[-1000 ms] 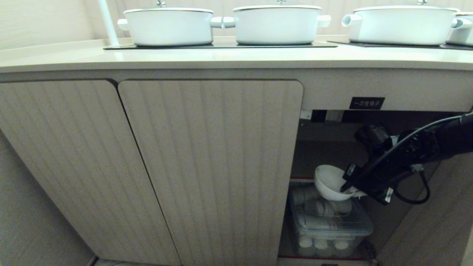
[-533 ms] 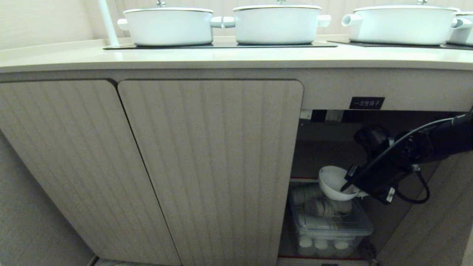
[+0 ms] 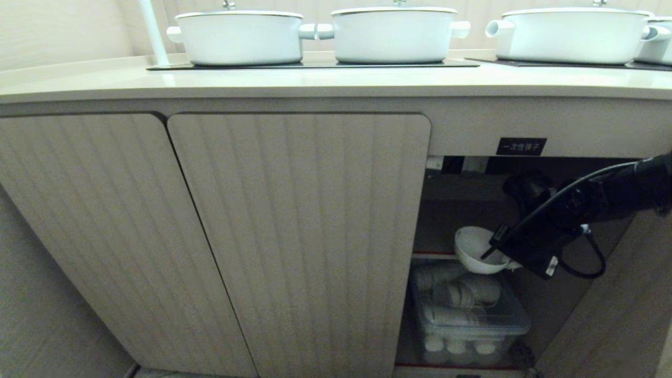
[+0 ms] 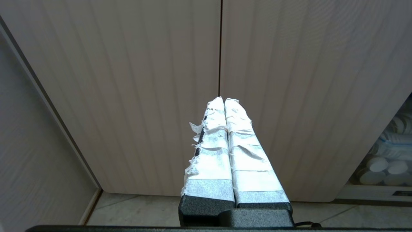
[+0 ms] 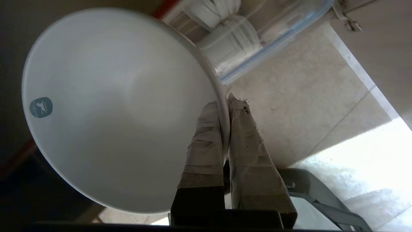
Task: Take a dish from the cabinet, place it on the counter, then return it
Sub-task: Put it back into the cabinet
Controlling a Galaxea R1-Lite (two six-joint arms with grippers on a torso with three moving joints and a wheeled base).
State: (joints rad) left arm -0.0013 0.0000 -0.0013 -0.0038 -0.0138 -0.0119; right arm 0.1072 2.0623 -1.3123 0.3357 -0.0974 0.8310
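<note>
We saw the right gripper [image 3: 496,255] pinching the bowl's [image 3: 475,248] rim inside the open cabinet [image 3: 462,189], bowl leftward of it.

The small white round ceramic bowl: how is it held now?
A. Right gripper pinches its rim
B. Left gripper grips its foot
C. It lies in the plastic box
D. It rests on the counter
A: the right gripper is shut on the bowl rim, one finger inside, one outside.

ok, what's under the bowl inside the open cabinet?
Below the bowl, pinched at its rim by the right hand, sits a clear lidded bin of white dishes and cups. The bowl and arm cover part of its lid; the bin's far side is not visible.
</note>
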